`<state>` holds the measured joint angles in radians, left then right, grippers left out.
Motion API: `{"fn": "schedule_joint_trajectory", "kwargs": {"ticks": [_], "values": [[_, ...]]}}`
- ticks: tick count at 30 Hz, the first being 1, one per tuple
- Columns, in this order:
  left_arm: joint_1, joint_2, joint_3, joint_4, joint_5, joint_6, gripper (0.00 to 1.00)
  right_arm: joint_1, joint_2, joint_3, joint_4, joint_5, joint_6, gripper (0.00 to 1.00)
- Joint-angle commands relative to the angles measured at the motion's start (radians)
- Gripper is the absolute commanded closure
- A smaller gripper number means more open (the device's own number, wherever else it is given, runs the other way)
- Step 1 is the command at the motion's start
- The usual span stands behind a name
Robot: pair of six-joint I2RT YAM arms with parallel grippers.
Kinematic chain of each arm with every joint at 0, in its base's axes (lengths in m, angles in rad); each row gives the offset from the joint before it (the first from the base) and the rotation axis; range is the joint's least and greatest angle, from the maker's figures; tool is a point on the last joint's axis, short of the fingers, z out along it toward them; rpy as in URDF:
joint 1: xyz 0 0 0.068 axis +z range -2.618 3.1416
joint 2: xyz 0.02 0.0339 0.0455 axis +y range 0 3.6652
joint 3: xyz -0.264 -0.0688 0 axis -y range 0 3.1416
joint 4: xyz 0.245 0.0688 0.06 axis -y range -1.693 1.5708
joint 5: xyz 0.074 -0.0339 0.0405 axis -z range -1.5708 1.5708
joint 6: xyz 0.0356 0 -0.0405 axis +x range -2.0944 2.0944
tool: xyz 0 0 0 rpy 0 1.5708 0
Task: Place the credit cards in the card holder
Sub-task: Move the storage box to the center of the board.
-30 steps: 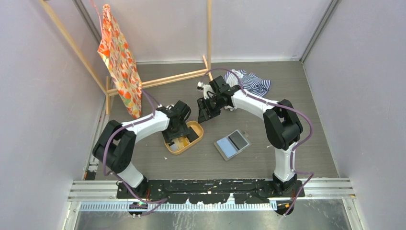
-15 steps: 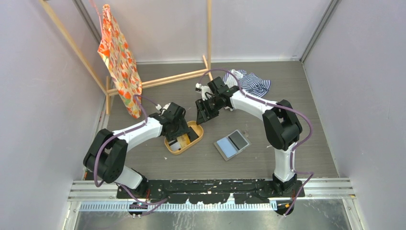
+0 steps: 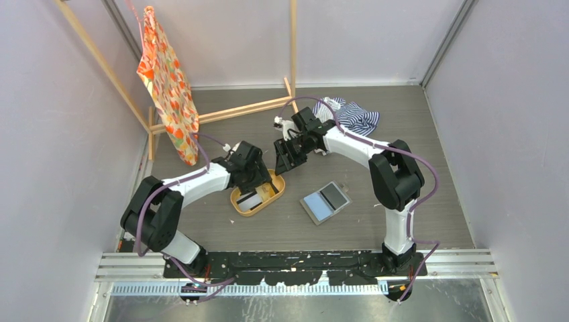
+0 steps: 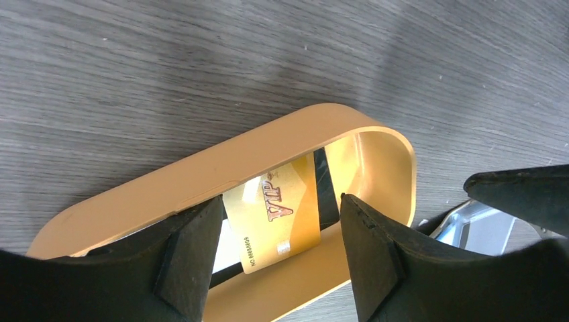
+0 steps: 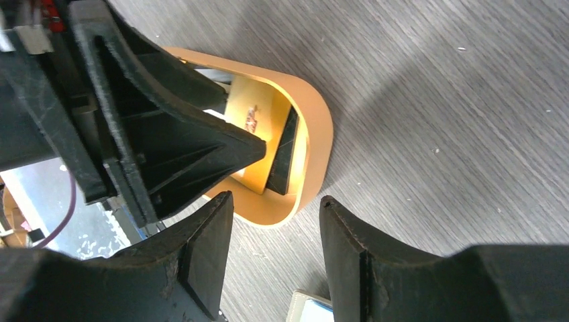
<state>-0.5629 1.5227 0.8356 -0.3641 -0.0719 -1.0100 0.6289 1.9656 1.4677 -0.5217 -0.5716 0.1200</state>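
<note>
Left arm's elbow has swung out to its left over the last second and the wrist re-angled. The left gripper (image 4: 280, 201) ends up in much the same spot, hanging over the far end of the tray (image 4: 268, 144), so more of the tray's inside shows from above now. Right gripper (image 5: 276, 201) has barely moved: it is parked just past the tray's far-right end, tips pointing at it. Both sets of jaws are spread, nothing in either. Cards are all in the tray, none picked. Gold card (image 4: 275, 231) is on top, framed between the left fingers in the wrist view, black card (image 4: 325, 191) under its edge, white card (image 3: 248, 199) partly covered. Holder (image 3: 325, 201) lies open on the table (image 3: 443, 134), apart from the tray to the right, no card on it that I can see. My read: that was a re-pose for approach angle, not progress, so 0 cards moved out of the tray. Left looks to be lining up on the gold card. The tray wall sits close to the card edges, so getting a finger under a flat card is likely the hard part. 2 grippers crowding 1 small tray means collision risk.
</note>
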Motion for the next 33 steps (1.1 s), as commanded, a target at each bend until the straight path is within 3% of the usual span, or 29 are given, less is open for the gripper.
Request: {"fn": "schedule_joint_trajectory", "kwargs": {"ticks": [1, 22, 26, 33], "values": [[0.009, 0.067, -0.074, -0.025, -0.019, 0.000, 0.33, 0.002, -0.095, 0.016, 0.016, -0.059, -0.006, 0.45], [0.011, -0.024, -0.141, 0.115, 0.048, -0.055, 0.45, -0.009, -0.108, 0.013, 0.022, -0.062, 0.001, 0.48], [0.014, -0.042, -0.147, 0.107, 0.043, -0.065, 0.45, -0.009, -0.108, 0.013, 0.023, -0.063, 0.000, 0.48], [0.017, -0.065, -0.154, 0.064, -0.002, -0.056, 0.34, -0.008, -0.099, 0.007, 0.026, -0.060, 0.002, 0.48]]}}
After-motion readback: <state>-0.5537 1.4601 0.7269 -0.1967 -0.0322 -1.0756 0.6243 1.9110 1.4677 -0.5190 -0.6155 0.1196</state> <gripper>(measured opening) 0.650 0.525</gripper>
